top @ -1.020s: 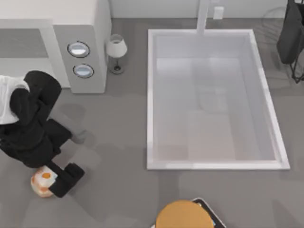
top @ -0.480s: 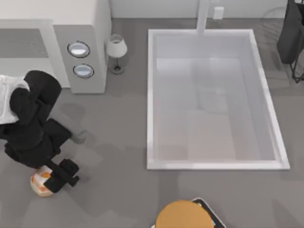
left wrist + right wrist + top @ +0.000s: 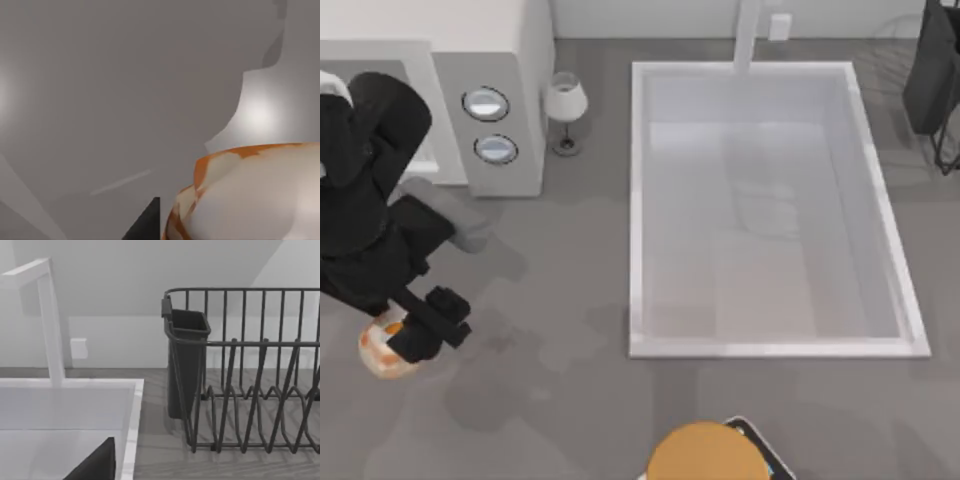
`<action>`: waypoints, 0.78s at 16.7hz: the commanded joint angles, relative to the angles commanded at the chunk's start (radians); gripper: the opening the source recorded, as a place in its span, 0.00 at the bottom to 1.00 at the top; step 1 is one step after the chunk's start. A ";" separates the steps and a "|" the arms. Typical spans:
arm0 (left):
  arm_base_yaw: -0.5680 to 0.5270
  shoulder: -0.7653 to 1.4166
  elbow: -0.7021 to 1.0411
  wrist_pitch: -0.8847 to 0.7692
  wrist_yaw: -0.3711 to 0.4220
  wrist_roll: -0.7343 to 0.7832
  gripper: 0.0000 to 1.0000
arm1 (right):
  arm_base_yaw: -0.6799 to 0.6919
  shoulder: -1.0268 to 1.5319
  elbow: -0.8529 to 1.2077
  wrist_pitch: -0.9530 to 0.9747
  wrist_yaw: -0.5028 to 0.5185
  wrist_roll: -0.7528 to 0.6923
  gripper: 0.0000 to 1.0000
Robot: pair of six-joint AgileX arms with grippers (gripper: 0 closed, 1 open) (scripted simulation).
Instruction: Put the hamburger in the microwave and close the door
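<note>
The hamburger point(image 3: 377, 354), a small cream-and-tan lump with orange patches, is at the table's front left, with my left gripper point(image 3: 408, 338) shut on it. Up close in the left wrist view, the hamburger point(image 3: 250, 195) has a dark fingertip point(image 3: 145, 227) beside it. The white microwave point(image 3: 505, 60) stands at the back left, its two round dials point(image 3: 486, 103) facing the front. My left arm covers the microwave's cavity, and the door is hidden behind it. A dark part of my right gripper point(image 3: 95, 465) shows in the right wrist view.
A large white sink point(image 3: 638, 200) with a faucet point(image 3: 748, 35) takes up the middle and right. A small lamp point(image 3: 564, 105) stands beside the microwave. A golden-brown dome point(image 3: 708, 455) lies at the front edge. A black dish rack point(image 3: 250, 390) stands at the back right.
My left gripper closed on the hamburger and carried it left and slightly back. The left arm swung back over the microwave's front.
</note>
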 joint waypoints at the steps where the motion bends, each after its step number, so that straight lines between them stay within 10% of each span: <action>1: 0.000 -0.018 0.024 -0.039 0.000 -0.001 0.00 | 0.000 0.000 0.000 0.000 0.000 0.000 1.00; 13: 0.068 0.012 0.050 0.070 0.011 -0.037 0.00 | 0.000 0.000 0.000 0.000 0.000 0.000 1.00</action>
